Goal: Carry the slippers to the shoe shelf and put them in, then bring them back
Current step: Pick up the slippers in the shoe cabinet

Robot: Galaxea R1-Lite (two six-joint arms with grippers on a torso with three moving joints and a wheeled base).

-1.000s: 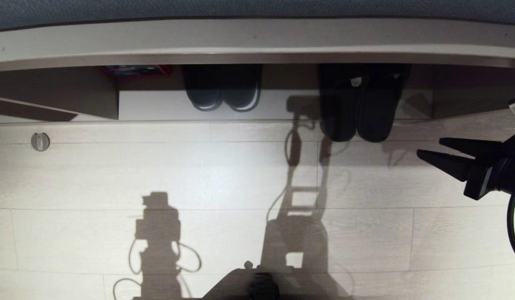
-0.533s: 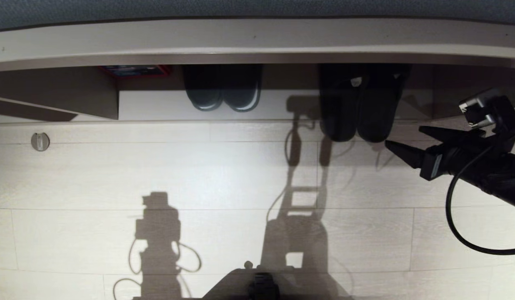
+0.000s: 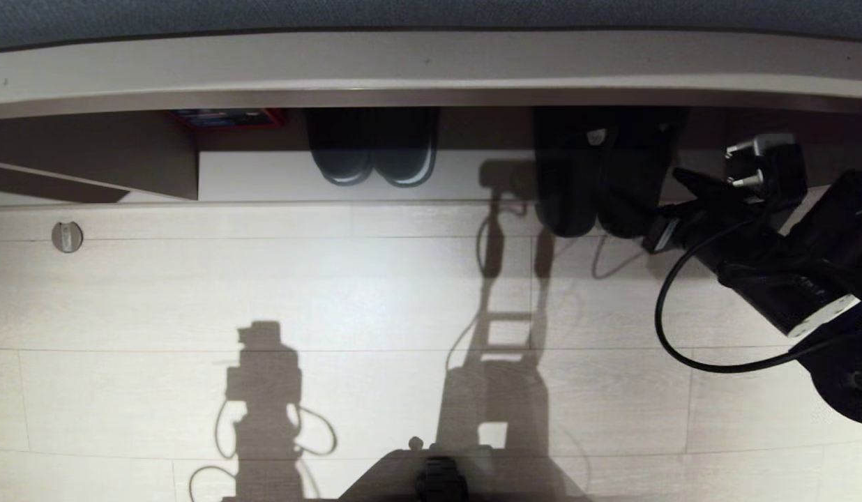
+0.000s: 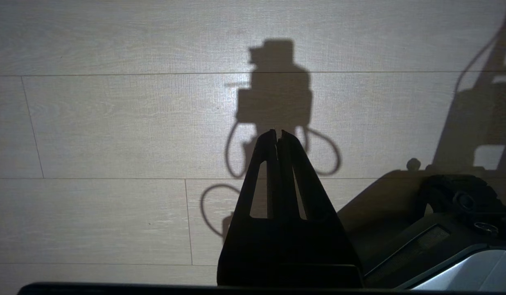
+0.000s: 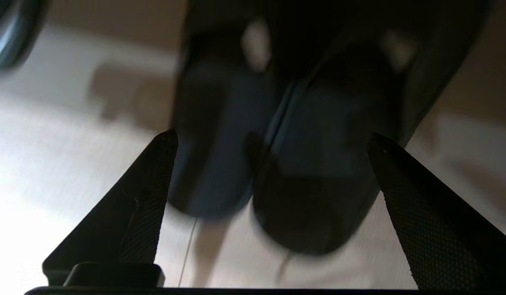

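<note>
Right end effector (image 5: 269,141) spread wide, empty, heel ends of slippers (image 3: 598,181) just ahead. Slippers in shoe shelf (image 3: 263,174), heels overhanging floor (image 3: 333,293). Closed-toe pair (image 3: 372,150) further left, same shelf. Left end effector (image 4: 277,137) closed, parked.

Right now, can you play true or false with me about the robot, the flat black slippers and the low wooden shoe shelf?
1. The flat black open slippers lie side by side, half in the low beige wooden shoe shelf with their ends sticking out onto the floor. True.
2. The right gripper is squeezed shut on one slipper. False: it is open, its fingers spread either side of the pair.
3. The left gripper is shut, over bare pale wooden floor. True.
4. The dark rounded shoes with pale toe rims sit on the robot's right of the slippers. False: they sit to the slippers' left.
</note>
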